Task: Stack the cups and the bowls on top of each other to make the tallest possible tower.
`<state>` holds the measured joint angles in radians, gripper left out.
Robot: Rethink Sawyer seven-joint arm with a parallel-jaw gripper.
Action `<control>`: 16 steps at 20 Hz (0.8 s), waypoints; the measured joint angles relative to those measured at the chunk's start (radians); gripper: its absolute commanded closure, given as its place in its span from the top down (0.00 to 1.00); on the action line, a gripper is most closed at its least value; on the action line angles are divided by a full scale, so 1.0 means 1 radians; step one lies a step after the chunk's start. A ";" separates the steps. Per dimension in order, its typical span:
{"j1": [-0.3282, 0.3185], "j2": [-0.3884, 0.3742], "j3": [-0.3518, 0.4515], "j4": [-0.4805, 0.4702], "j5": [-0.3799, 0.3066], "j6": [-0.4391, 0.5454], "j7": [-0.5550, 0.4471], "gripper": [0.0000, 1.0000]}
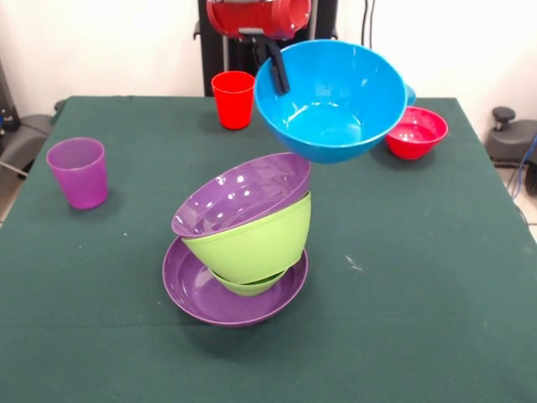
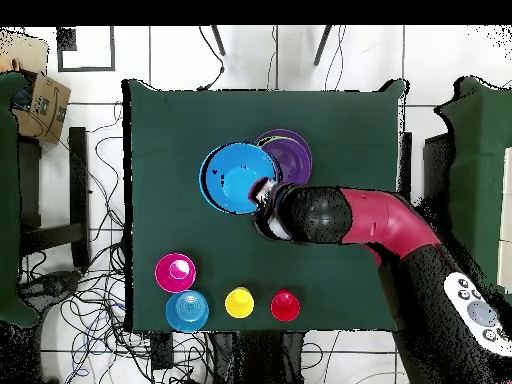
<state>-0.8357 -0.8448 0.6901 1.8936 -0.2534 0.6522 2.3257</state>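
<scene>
three big bowls make up the tower [image 1: 239,243] i see near the middle of the bench [image 1: 436,319], a little toward its near edge: a wide purple bowl [image 1: 197,294] sits on the cloth, a lime green bowl [image 1: 252,243] stands in it and leans to one side, and a second purple bowl [image 1: 239,195] lies tilted on the green one's rim, its opening turned toward me. under the green bowl i can make out what looks like another green rim, but i cannot tell whether it is a separate bowl.

above and just behind the heap the blue bowl [image 1: 331,101] hangs in the air, tipped so i look into it, clear of the purple bowl below it. the pincer [image 1: 275,65] is clenched on the blue bowl's rim, one dark finger lying inside the wall.

toward the bench's left edge the translucent purple cup [image 1: 78,172] stands upright, well apart from the tower. at the far edge the red cup [image 1: 233,99] stands upright, and the small red bowl [image 1: 416,132] sits near the far right corner, with a sliver of light blue behind the blue bowl. from overhead a yellow cup [image 2: 239,302] also stands in that far row, beside a light blue bowl [image 2: 187,310].
</scene>
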 measured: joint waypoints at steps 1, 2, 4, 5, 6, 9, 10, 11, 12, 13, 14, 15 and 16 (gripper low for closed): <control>-0.003 0.011 0.003 0.001 -0.011 -0.012 0.000 0.00; -0.005 0.017 0.005 0.001 -0.018 -0.018 0.000 0.00; -0.010 0.039 0.007 0.002 -0.038 -0.036 0.000 0.00; -0.011 0.043 0.007 0.003 -0.042 -0.041 0.000 0.00; -0.014 0.054 0.009 0.006 -0.051 -0.051 0.000 0.00; -0.028 0.071 0.016 0.020 -0.072 -0.076 0.000 0.00; -0.031 0.074 0.017 0.023 -0.076 -0.081 0.000 0.00; -0.034 0.077 0.019 0.026 -0.079 -0.086 0.000 0.00; -0.043 0.085 0.023 0.034 -0.087 -0.095 0.000 0.00; -0.045 0.087 0.024 0.035 -0.089 -0.096 0.000 0.00; -0.050 0.091 0.027 0.039 -0.092 -0.099 0.000 0.00; -0.060 0.098 0.033 0.044 -0.096 -0.100 0.000 0.00; -0.073 0.104 0.040 0.049 -0.101 -0.100 0.000 0.00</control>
<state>-0.9085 -0.7409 0.7305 1.9424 -0.3545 0.5524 2.3257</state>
